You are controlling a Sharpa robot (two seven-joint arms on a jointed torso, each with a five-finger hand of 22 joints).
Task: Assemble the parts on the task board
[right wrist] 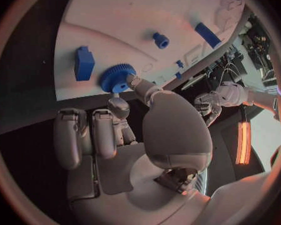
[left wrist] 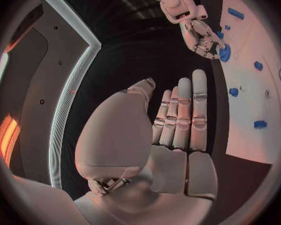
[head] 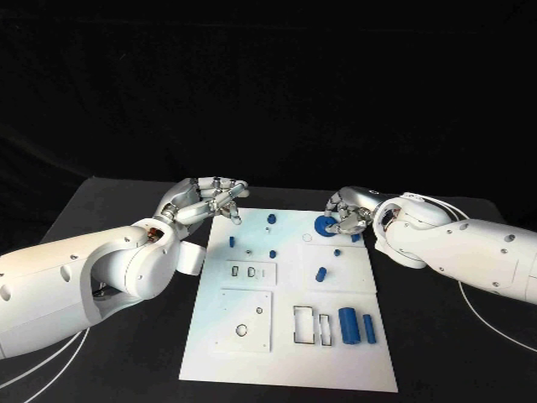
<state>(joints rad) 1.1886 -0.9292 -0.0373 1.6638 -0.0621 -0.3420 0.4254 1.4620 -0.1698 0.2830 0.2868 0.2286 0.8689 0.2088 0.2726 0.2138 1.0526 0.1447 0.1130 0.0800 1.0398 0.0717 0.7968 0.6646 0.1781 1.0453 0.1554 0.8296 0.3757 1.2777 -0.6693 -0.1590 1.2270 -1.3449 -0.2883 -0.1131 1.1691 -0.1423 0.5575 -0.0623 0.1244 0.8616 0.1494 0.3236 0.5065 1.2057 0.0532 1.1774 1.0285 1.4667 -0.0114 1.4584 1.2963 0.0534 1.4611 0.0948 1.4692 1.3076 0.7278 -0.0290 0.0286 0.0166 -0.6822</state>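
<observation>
1. On the black table [head: 123, 197] lies the white board [head: 293, 336], long side running away from the robot.
2. At the board's far right corner the right hand [head: 347, 214] pinches a blue gear [head: 326, 226] between thumb and a finger; in the right wrist view the gear [right wrist: 118, 78] sits at the board's edge with the fingertips [right wrist: 134, 81] touching its rim, the other fingers curled in below.
3. Just beside the gear in that view stands a blue block [right wrist: 85, 63], apart from it on the board's surface.
4. The left hand [head: 205, 201] hovers at the board's far left corner, holding nothing; its fingers are loosely bent, tips near the board's edge.
5. In the left wrist view the fingers [left wrist: 185, 116] lie straight and side by side, the thumb set apart, with no part between them.
6. Small blue pegs [head: 273, 219] dot the board's far half; one oblong piece [head: 323, 272] lies nearer the middle.
7. On the near right of the board two blue cylinders [head: 348, 326] lie side by side, just beside a rectangular outlined slot [head: 307, 324].
8. A raised white plate with a round hole [head: 242, 331] sits on the near left; a smaller plate with slots [head: 251, 271] lies beyond it.
</observation>
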